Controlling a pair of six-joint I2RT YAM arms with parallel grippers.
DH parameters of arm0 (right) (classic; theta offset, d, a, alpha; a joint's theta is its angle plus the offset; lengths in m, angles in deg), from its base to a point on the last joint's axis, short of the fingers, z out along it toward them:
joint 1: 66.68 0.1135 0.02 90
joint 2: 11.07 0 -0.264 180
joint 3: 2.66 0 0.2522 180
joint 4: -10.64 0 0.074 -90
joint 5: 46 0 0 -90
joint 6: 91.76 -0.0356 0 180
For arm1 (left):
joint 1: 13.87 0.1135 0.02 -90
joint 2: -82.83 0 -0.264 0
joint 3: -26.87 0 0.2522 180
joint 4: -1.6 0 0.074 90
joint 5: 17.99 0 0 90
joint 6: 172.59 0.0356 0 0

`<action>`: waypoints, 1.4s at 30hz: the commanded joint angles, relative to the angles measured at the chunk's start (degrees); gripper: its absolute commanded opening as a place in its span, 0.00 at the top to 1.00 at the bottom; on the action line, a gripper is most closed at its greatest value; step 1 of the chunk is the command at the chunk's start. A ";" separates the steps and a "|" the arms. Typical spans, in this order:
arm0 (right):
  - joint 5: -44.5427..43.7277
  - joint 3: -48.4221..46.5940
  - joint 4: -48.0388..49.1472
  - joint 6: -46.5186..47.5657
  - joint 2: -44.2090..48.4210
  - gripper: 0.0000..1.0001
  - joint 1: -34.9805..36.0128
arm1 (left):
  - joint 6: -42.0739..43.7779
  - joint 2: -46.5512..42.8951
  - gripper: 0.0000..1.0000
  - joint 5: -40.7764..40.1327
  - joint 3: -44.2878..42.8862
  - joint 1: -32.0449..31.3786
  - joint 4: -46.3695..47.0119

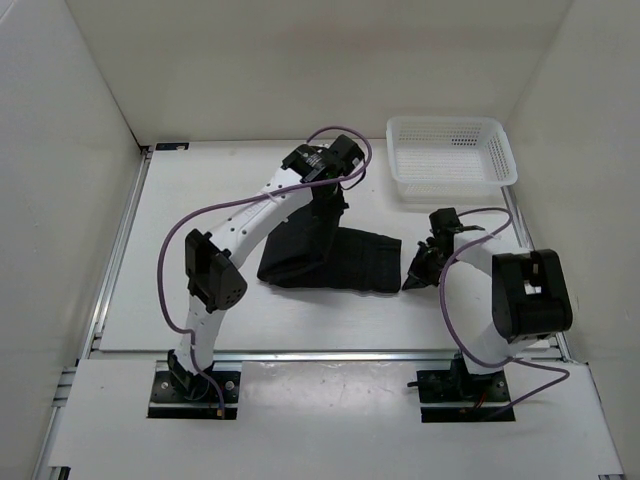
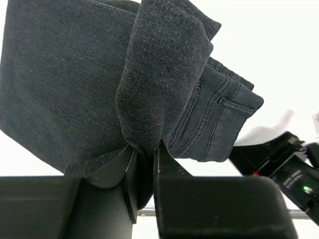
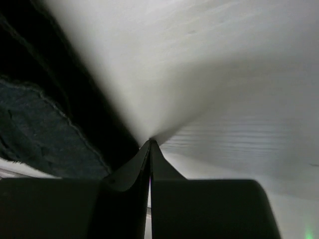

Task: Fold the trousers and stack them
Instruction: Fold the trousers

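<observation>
The black trousers [image 1: 335, 258] lie folded in the middle of the table, their far part lifted. My left gripper [image 1: 330, 200] is shut on a bunched fold of the trousers [image 2: 164, 74] and holds it up above the rest; the waistband with its stitching [image 2: 219, 119] lies on the table below to the right. My right gripper [image 1: 414, 281] is shut and empty, its tips [image 3: 150, 142] pressed down on the white table right beside the trousers' right edge [image 3: 35, 129].
A white mesh basket [image 1: 452, 155] stands at the back right. White walls close in the table on three sides. A metal rail [image 1: 320, 352] runs along the front edge. The right arm's wrist shows in the left wrist view [image 2: 284, 164].
</observation>
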State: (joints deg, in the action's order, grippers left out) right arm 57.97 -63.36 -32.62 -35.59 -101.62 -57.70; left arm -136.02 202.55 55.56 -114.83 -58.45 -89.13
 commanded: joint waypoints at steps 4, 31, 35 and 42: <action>0.61 -4.83 3.13 -0.54 -4.11 0.99 4.30 | -4.23 2.00 0.90 0.71 -4.68 -2.09 1.38; -1.58 -7.11 3.13 -3.79 -6.84 0.99 9.57 | -2.65 8.95 0.81 6.24 -10.49 -8.25 7.71; -3.51 -7.11 1.38 -4.41 -3.69 0.82 9.57 | -1.07 9.74 0.27 8.89 -11.80 -8.25 7.71; -10.02 -4.49 -6.88 0.68 7.47 0.54 8.52 | 1.74 -1.67 0.23 8.89 -6.29 -4.92 6.57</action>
State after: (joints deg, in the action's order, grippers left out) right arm 52.16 -68.54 -35.16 -37.07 -100.65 -48.61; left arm -136.26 211.44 63.72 -123.42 -65.69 -82.77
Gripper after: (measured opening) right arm 0.453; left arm 0.787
